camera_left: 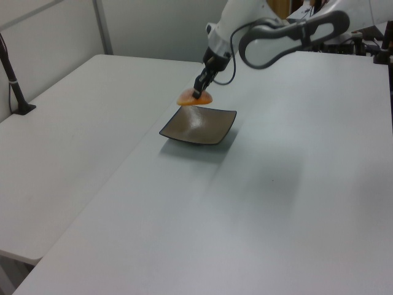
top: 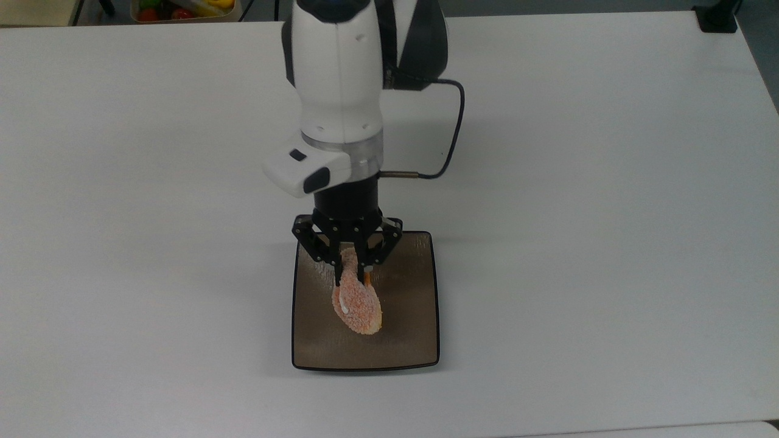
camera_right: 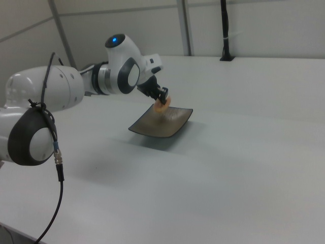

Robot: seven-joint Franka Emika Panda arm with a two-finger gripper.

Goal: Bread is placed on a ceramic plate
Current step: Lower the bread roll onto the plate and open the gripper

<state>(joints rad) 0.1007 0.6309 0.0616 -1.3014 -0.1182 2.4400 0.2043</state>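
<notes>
The claw (top: 351,275) is clamped on the upper end of the bread (top: 357,304), which hangs above the ceramic plate (top: 414,316), over its centre-left in the top view. In the left view, the bread (camera_left: 194,97) is clear of the plate (camera_left: 209,130) on the white table (top: 578,182).

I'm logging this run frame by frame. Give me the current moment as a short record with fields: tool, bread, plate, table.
tool: shut on the bread, pointing down over the ceramic plate
bread: held at its upper end, hanging above the plate; the left view shows it clear of the surface
ceramic plate: square, brown, glossy, lying flat, nothing on it yet
table: white; the plate sits near the top view's lower middle
task status: bread over the plate, not yet released
</notes>
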